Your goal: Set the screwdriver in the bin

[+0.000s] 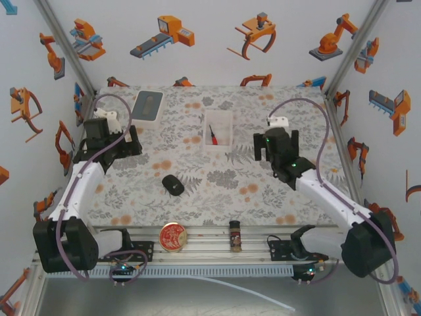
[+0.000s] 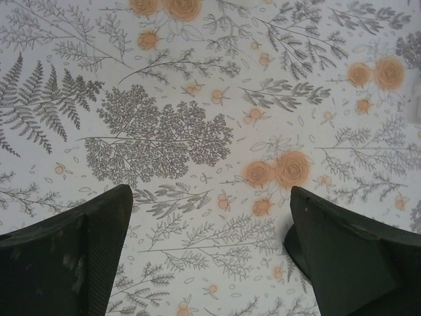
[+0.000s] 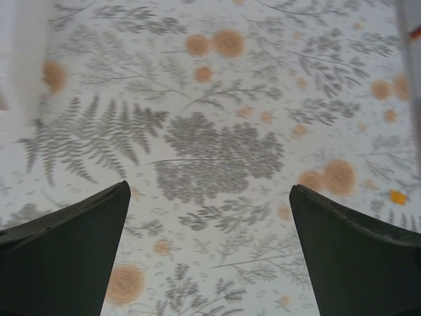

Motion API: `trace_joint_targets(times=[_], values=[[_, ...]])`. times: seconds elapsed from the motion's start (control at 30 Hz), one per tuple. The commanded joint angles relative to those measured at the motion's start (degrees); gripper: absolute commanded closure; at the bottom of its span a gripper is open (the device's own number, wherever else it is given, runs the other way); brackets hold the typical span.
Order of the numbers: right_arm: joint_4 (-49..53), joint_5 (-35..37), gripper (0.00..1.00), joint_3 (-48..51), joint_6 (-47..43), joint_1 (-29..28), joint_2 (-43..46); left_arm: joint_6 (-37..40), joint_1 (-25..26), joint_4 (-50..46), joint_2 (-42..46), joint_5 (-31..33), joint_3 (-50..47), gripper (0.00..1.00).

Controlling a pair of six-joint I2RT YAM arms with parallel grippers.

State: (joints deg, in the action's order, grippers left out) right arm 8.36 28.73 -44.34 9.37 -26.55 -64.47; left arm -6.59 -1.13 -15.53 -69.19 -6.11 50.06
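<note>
The small red-handled screwdriver (image 1: 214,135) lies inside the clear-white bin (image 1: 227,120), which stands at the back middle of the table. My right gripper (image 1: 271,146) hangs open over the floral cloth just right of the bin, nothing between its fingers (image 3: 72,257). A blurred white edge of the bin (image 3: 26,59) shows at the left of the right wrist view. My left gripper (image 1: 113,141) is open over bare cloth at the far left, its dark fingers (image 2: 72,257) wide apart and holding nothing.
A grey-blue tray (image 1: 148,106) with a dark centre sits at the back left. A black oval object (image 1: 173,185) lies mid-table. A round red tin (image 1: 173,237) and a brown spice bottle (image 1: 235,236) rest at the front rail.
</note>
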Motion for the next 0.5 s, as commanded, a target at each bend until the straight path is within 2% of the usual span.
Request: trace_joint_targets(times=[0.0,0.07,0.17,0.23,0.37,0.47], values=[[-5.71,5.75,0.01,5.87,-1.42,4.56,7.45,-3.52,-2.07,11.09,-1.79,-3.77,-4.27,0.03],[-13.13,5.38,0.01,13.04,-1.79,7.32,11.87,-3.19,-2.66,15.68,-2.55,-3.17,-7.18,0.03],[-28.84,6.36,0.01,24.97,-2.08,9.96,16.89,-3.49,-3.49,20.01,-2.76,-6.39,-10.32,0.03],[-35.78,7.97,0.01,30.07,-1.98,11.98,17.96,-3.46,-3.63,23.88,-1.87,-7.61,-13.03,0.03],[-37.11,5.02,0.01,30.90,-4.49,15.73,14.85,-1.10,-3.63,33.86,0.89,-6.23,-20.03,0.03],[-41.03,2.49,0.01,30.81,-6.61,16.95,10.12,1.91,-3.62,37.81,1.58,-4.60,-22.95,0.03]])
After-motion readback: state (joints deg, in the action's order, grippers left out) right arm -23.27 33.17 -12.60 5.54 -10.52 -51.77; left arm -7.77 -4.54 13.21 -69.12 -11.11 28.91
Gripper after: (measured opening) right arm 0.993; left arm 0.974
